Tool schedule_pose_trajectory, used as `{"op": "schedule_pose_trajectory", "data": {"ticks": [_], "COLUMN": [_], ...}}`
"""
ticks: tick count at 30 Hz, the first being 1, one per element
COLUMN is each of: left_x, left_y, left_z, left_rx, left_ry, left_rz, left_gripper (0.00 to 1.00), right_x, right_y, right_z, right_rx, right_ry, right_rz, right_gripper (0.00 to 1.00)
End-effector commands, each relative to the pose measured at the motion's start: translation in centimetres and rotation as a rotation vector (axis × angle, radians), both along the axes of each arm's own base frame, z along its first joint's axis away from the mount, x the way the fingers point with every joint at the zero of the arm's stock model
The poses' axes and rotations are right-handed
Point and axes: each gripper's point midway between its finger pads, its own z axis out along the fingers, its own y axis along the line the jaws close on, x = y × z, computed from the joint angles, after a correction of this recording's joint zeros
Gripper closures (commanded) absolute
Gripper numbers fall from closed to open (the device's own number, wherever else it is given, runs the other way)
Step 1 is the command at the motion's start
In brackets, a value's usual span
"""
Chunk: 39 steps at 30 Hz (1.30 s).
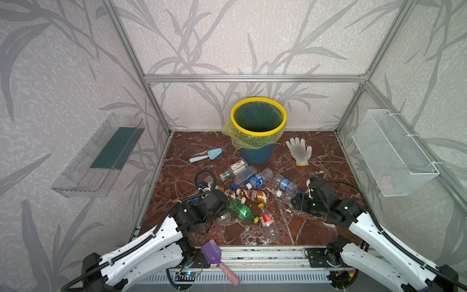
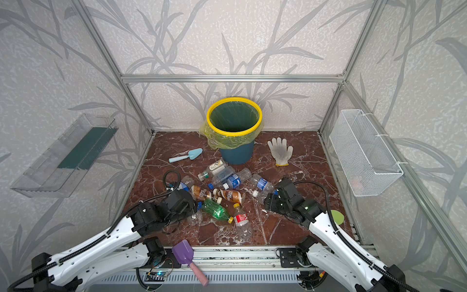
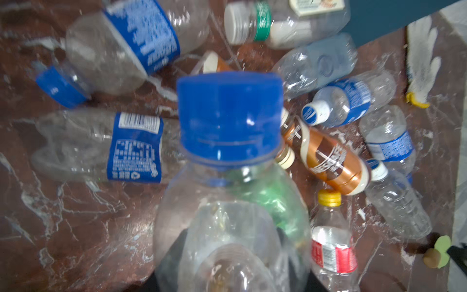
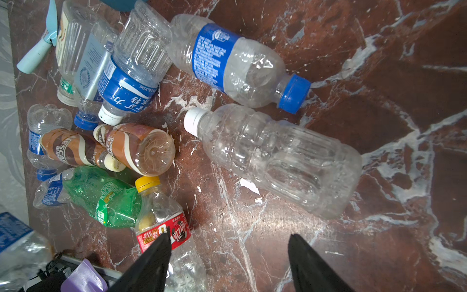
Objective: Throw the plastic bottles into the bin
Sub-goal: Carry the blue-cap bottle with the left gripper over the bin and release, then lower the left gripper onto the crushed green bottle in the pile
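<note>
Left tool (image 3: 232, 257) opening around blue-capped clear bottle (image 3: 227, 182), which is filling centre of left wrist frame. Right tool (image 4: 230, 237) standing wide, gripping nothing, hanging over bare tabletop (image 4: 379, 240) at lower edge of right wrist frame. Other plastic bottles (image 1: 252, 195) lying heaped at centre of a top view, just below bin (image 1: 258, 132) at upper centre.

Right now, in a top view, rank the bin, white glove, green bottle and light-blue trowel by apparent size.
1. bin, by far the largest.
2. white glove, broader than the remaining two.
3. green bottle and light-blue trowel: about alike in length, and the bottle lies nearer the camera, so I won't rank them.
</note>
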Motion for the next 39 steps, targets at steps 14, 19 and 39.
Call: {"op": "schedule_pose_trajectory", "data": {"ticks": [14,19,39], "left_x": [24.7,17.2,2.3], "left_y": [-6.6,-2.1,3.7], "left_z": [34.4,34.5,9.0], "left_rx": [-0.266,-0.155,-0.155], "left_ry": [-0.54,-0.63,-0.15], "left_rz": [-0.183,-0.147,-0.021], "left_gripper": [0.01,0.01,0.12], "right_x": [-1.2,-1.2,-0.9], "right_y": [-2.2,-2.1,-1.2], "right_z": [3.3,2.4,0.6], "right_rx": [-0.031,-0.024,-0.041], "right_ry": [-0.074,-0.064,-0.019], "right_rz": [-0.037,-0.041,0.015], "right_gripper": [0.25,0.24,0.24]}}
